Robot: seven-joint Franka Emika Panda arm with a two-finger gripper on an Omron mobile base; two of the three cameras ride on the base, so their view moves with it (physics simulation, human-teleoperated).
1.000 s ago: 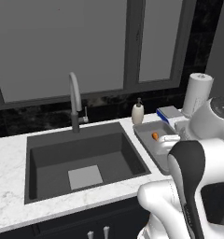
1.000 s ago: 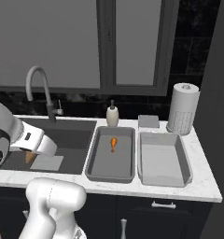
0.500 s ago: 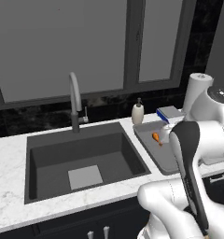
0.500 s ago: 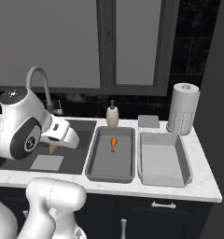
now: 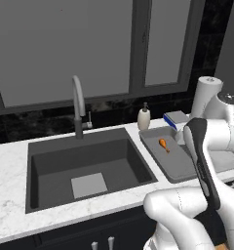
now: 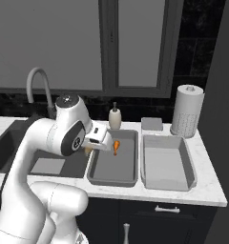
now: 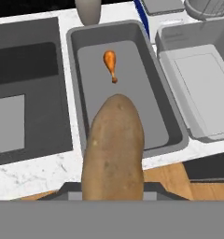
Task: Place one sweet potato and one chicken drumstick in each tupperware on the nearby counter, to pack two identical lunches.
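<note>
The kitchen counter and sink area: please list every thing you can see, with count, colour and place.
tupperware: two, grey, side by side on the counter right of the sink.
chicken drumstick: one, orange, in the tupperware nearer the sink.
sweet potato: one, tan, held above that tupperware's near end.
counter: one, white marble-look.
sink: one, dark, with grey faucet.
soap dispenser: one, cream, behind the tupperware.
paper towel roll: one, white, far right.
gripper: one, white, jaws closed on the sweet potato.

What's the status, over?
Fingers shut on potato, above left tupperware. Drumstick already inside. Right tupperware empty. Nothing blocking.
</note>
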